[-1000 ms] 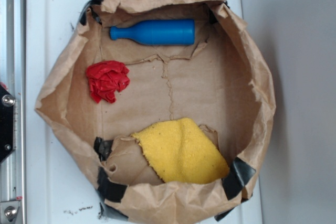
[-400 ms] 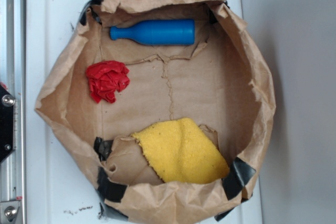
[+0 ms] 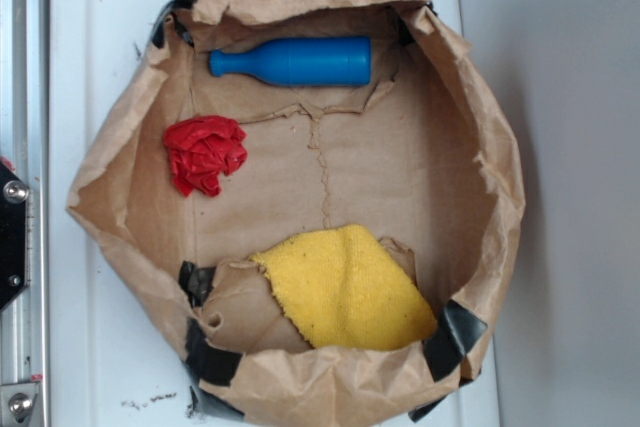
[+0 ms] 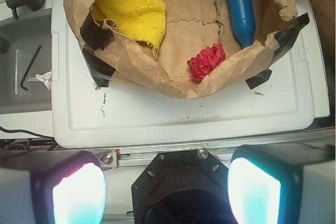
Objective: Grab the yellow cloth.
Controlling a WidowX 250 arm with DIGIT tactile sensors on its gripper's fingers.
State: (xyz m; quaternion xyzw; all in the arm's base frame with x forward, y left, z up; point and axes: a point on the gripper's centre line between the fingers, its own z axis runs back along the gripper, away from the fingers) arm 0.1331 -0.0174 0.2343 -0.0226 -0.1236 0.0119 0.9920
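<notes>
The yellow cloth (image 3: 345,289) lies flat in the near part of a brown paper bag nest (image 3: 480,127), partly tucked behind a paper flap. In the wrist view the yellow cloth (image 4: 134,10) shows at the upper left, inside the paper bag (image 4: 157,80). My gripper (image 4: 165,190) hangs high above the rail at the bottom of the wrist view, well short of the bag. Its two glowing fingers (image 4: 79,195) stand wide apart with nothing between them. The gripper does not show in the exterior view.
A blue bottle (image 3: 292,61) lies at the bag's far side. A red wrinkly wad (image 3: 204,153) sits at its left. The bag rests on a white tray (image 3: 90,47). A metal rail (image 3: 22,147) runs along the left. A hex key (image 4: 29,69) lies beside the white tray (image 4: 157,116).
</notes>
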